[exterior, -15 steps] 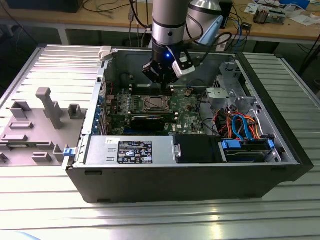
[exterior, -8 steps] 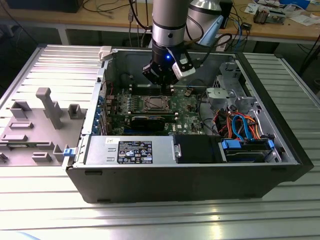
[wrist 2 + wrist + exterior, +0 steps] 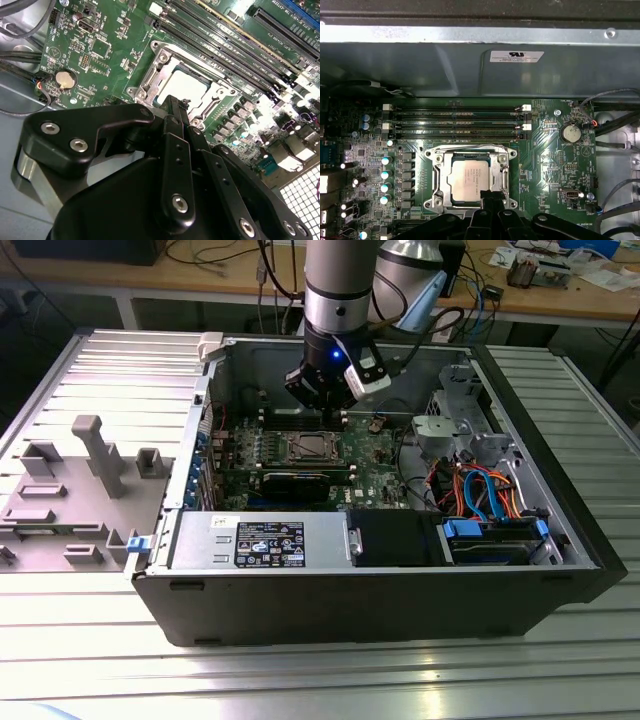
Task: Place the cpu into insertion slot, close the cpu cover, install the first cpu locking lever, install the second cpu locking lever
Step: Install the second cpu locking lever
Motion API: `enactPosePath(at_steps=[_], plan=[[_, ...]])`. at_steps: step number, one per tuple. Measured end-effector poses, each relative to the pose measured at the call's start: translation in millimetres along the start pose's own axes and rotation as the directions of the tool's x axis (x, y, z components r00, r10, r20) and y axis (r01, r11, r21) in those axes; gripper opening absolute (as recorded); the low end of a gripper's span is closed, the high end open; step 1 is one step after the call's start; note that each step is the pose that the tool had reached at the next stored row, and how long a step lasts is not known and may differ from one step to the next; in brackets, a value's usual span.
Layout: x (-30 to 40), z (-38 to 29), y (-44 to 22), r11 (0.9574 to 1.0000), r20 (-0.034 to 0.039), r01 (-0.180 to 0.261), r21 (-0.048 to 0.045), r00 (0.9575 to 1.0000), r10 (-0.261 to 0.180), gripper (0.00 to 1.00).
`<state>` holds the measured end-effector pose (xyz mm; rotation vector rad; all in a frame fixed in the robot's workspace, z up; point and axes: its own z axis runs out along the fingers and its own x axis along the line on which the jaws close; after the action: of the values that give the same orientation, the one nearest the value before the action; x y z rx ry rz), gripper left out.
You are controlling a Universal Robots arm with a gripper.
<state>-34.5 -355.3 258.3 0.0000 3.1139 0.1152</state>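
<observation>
An open computer case lies on the ribbed metal counter, the green board flat inside it. The arm reaches down into the case, its claw poised just over the slot's edge, fingers pressed together and pinching nothing. The cover lies shut over the slot, framing the cpu seated within. A coin battery sits well apart.

I see open room straight above the insertion slot | memory slots just beside it, case wall beyond | cable bundle toward exterior view's right
</observation>
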Motion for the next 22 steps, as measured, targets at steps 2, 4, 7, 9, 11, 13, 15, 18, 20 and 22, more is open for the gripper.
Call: enactPosePath(at_steps=[2, 4, 7, 9, 11, 13, 15, 18, 20, 22], plan=[[0.0, 0.0, 0.0, 1.0, 0.0, 0.0, 0.0, 1.0, 0.0, 0.11], [0.0, 0.1, 0.0, 1.0, 0.0, 0.0, 0.0, 1.0, 0.0, 0.11], [0.0, 0.1, 0.0, 1.0, 0.0, 0.0, 0.0, 1.0, 0.0, 0.11], [0.0, 0.2, 0.0, 1.0, 0.0, 0.0, 0.0, 1.0, 0.0, 0.11], [0.0, 0.2, 0.0, 1.0, 0.0, 0.0, 0.0, 1.0, 0.0, 0.11], [-0.1, 0.3, -0.5, 1.0, 0.0002, 0.0, -0.0004, 1.0, 0.0, 0.11], [0.0, 0.0, -2.2, 1.0, 0.0, 0.0, 0.0, 1.0, 0.0, 0.11], [0.0, -0.1, -4.0, 1.0, 0.0, 0.0, 0.0, 1.0, 0.0, 0.11], [0.0, -1.0, -4.3, 1.0, 0.0, 0.0, -0.0002, 1.0, 0.0, 0.11], [-0.1, -2.4, -4.2, 1.0, 0.0001, 0.0, -0.001, 1.0, 0.0, 0.11]])
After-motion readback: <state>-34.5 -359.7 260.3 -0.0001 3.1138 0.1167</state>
